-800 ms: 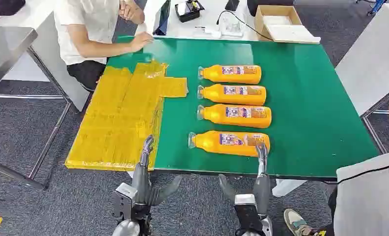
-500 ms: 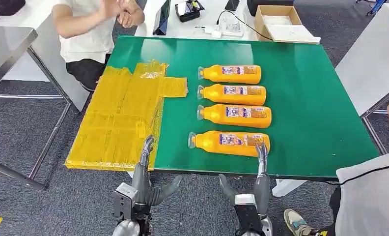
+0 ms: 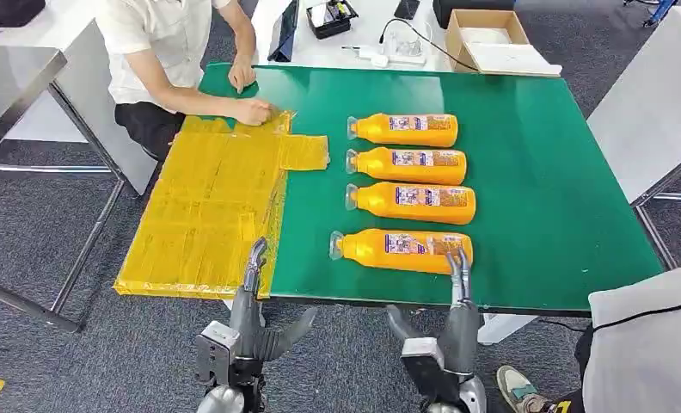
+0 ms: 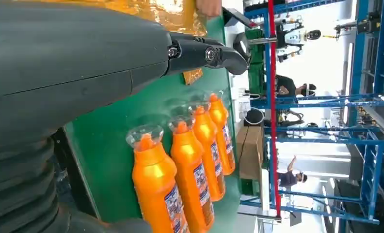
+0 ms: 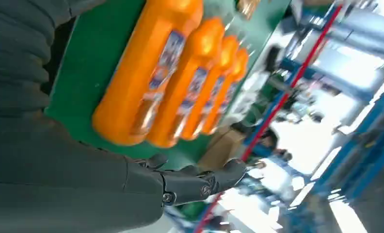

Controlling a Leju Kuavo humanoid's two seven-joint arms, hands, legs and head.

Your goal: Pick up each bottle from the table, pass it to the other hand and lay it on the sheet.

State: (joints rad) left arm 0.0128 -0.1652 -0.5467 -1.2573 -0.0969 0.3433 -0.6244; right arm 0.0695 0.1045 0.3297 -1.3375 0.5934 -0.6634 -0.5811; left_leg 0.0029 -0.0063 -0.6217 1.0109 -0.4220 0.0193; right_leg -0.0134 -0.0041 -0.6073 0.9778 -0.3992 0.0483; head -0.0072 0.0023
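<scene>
Head view: four orange bottles lie on their sides in a column on the green surface [image 3: 543,172], caps toward 9 o'clock, presumably so each can be gripped across the body. Nearest bottle [image 3: 401,250] lies just ahead of the right hand [image 3: 455,323], whose fingers [image 3: 458,265] point at its base end, spread, holding nothing. Left hand [image 3: 253,323] is likewise empty, fingers spread, at the near edge of the yellow sheet [image 3: 208,206], well placed to receive. A person's hand [image 3: 253,111] presses the sheet's far corner, probably flattening it.
</scene>
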